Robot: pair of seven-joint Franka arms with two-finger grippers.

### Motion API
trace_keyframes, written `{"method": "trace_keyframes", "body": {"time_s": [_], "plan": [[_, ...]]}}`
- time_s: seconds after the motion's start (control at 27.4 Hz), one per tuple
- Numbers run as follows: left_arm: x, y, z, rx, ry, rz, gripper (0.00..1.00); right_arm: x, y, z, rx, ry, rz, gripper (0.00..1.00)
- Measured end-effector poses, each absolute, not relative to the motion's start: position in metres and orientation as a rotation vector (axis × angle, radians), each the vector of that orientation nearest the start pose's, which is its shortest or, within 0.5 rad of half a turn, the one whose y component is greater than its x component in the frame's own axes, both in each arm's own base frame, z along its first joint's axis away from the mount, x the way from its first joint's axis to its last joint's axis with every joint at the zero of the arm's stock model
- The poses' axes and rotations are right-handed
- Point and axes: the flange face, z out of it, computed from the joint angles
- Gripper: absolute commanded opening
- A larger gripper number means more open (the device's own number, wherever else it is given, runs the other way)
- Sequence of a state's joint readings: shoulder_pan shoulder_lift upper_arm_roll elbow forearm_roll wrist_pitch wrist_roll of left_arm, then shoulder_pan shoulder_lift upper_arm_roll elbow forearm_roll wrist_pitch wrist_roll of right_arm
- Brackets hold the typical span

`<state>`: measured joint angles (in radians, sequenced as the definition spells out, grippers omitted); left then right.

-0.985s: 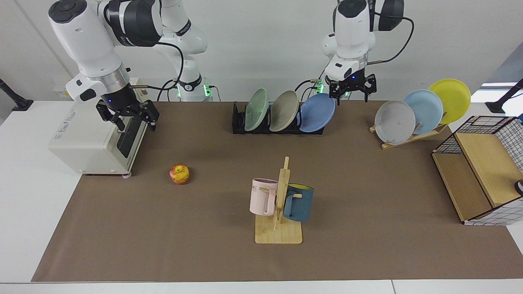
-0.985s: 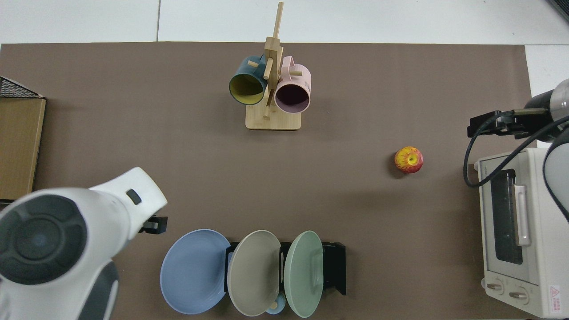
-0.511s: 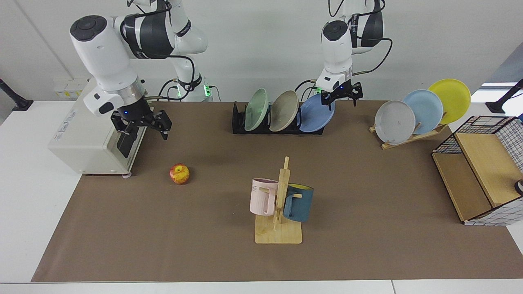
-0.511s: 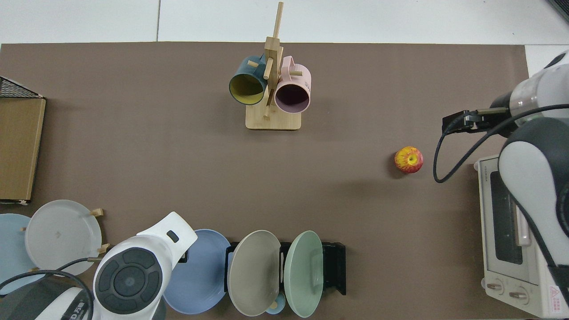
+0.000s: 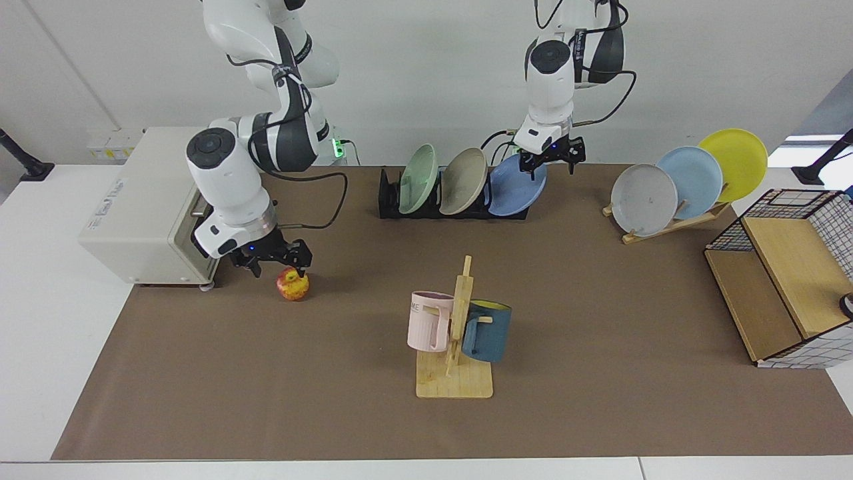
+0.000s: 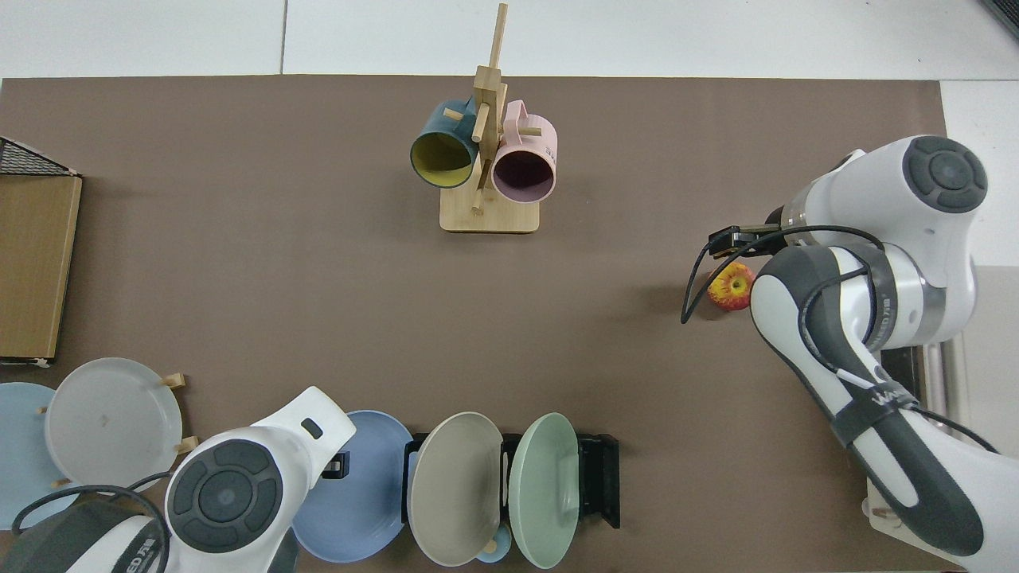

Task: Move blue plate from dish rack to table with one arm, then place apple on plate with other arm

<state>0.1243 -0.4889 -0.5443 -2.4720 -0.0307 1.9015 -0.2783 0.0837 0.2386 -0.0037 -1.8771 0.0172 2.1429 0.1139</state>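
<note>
The right gripper (image 5: 278, 261), jaws apart, has dropped from beside the toaster oven (image 5: 150, 213) to just above the apple (image 5: 292, 285) on the table (image 5: 266, 400). The left gripper (image 5: 550, 159), also spread, stays at the upper rim of the blue plate (image 5: 514, 188), which leans in the dish rack (image 5: 390, 200).

From above, the left arm's wrist covers the blue plate's (image 6: 362, 493) nine o'clock edge, the right arm hides a little of the apple (image 6: 728, 286), and the toaster oven (image 6: 955, 382) is mostly buried.

Blue plate (image 5: 516, 187) matte, smooth; table (image 5: 600, 300) mat matt brown; mug stand (image 5: 456, 373) light wood
</note>
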Motion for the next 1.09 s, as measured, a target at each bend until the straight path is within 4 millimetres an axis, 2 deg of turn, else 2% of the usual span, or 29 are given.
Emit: {"method": "trace_keyframes", "body": {"time_s": [0.18,0.22,0.29,0.4,0.51,0.58,0.62,0.66,0.69,0.73,0.77,0.8,1.09], "plan": [[0.352,-0.168,0.418,-2.882,0.1,0.127,0.99,0.609,0.048,0.356,-3.129,0.072,0.009,1.0],[0.35,-0.169,0.415,-2.879,0.108,0.133,0.96,0.609,0.048,0.35,-3.13,0.073,0.017,1.0],[0.347,-0.172,0.41,-2.873,0.121,0.14,0.82,0.61,0.047,0.339,-3.13,0.075,0.02,1.0],[0.345,-0.175,0.407,-2.867,0.134,0.14,0.76,0.61,0.047,0.322,-3.131,0.077,0.016,1.0],[0.342,-0.181,0.406,-2.858,0.154,0.135,0.58,0.608,0.046,0.308,-3.132,0.078,0.02,1.0],[0.34,-0.185,0.405,-2.852,0.166,0.133,0.52,0.607,0.045,0.301,-3.133,0.08,0.029,0.99],[0.34,-0.186,0.405,-2.85,0.17,0.132,0.47,0.607,0.045,0.297,-3.134,0.081,0.035,0.87],[0.339,-0.187,0.405,-2.849,0.173,0.131,0.41,0.606,0.044,0.295,-3.134,0.082,0.04,0.58],[0.339,-0.188,0.405,-2.848,0.175,0.13,0.33,0.606,0.044,0.293,-3.134,0.082,0.043,0.36],[0.338,-0.188,0.405,-2.847,0.177,0.129,0.2,0.606,0.044,0.291,-3.134,0.083,0.045,0.19],[0.338,-0.189,0.404,-2.846,0.18,0.129,0.02,0.605,0.044,0.289,-3.134,0.083,0.046,0.04],[0.338,-0.189,0.404,-2.845,0.182,0.128,0.0,0.605,0.044,0.288,-3.135,0.082,0.047,0.0],[0.337,-0.189,0.409,-2.844,0.18,0.107,0.0,0.605,0.046,0.288,-3.135,0.079,0.047,0.0]]}}
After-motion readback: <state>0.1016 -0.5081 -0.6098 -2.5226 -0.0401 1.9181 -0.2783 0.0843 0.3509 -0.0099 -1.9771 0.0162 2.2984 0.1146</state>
